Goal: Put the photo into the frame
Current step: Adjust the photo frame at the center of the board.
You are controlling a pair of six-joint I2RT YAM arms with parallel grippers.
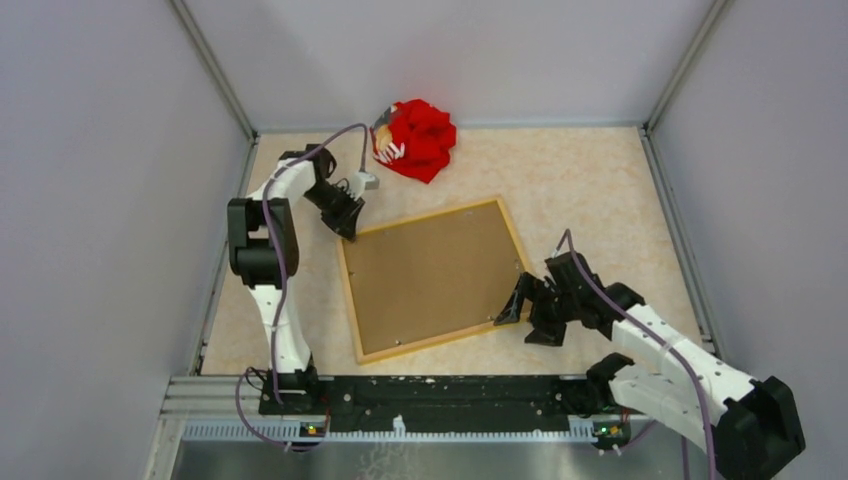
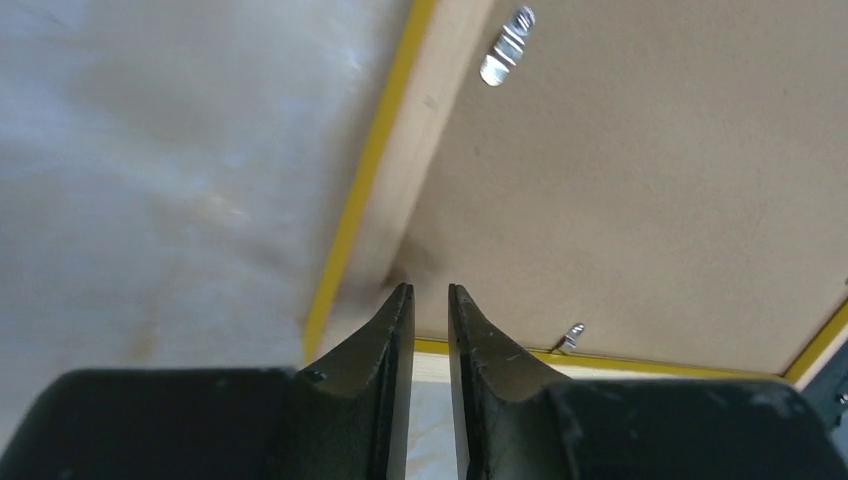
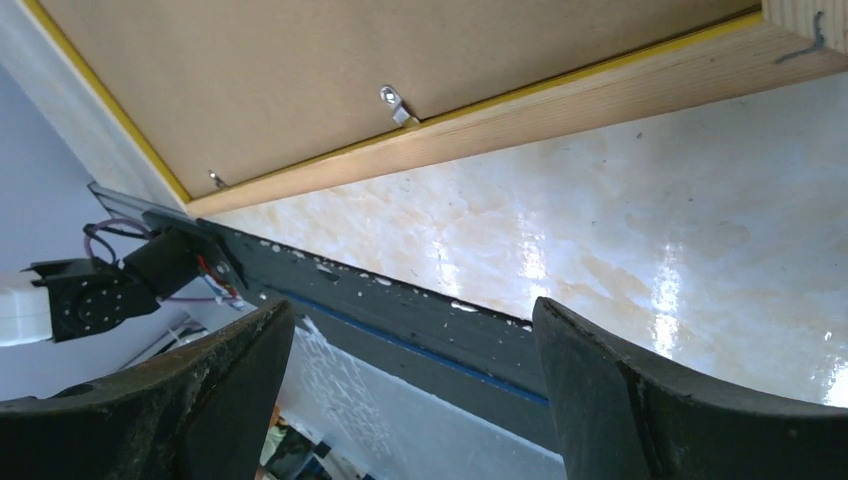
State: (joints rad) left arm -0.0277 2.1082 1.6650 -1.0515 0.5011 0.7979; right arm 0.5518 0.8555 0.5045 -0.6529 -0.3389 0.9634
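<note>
The frame (image 1: 352,300) lies face down on the table, its light wood reverse up, with yellow along its inner and outer edges. A plain brown backing board (image 1: 435,275) fills it, under small metal clips (image 2: 507,58). The photo is hidden. My left gripper (image 1: 348,228) hovers at the frame's far-left corner (image 2: 400,170). Its fingers (image 2: 428,290) stand a narrow gap apart with nothing between them. My right gripper (image 1: 518,300) sits just off the frame's near-right corner. It is wide open (image 3: 412,305) and empty.
A crumpled red cloth (image 1: 420,138) lies at the back of the table, beyond the frame. Grey walls close in on the left, right and back. The dark base rail (image 1: 430,390) runs along the near edge.
</note>
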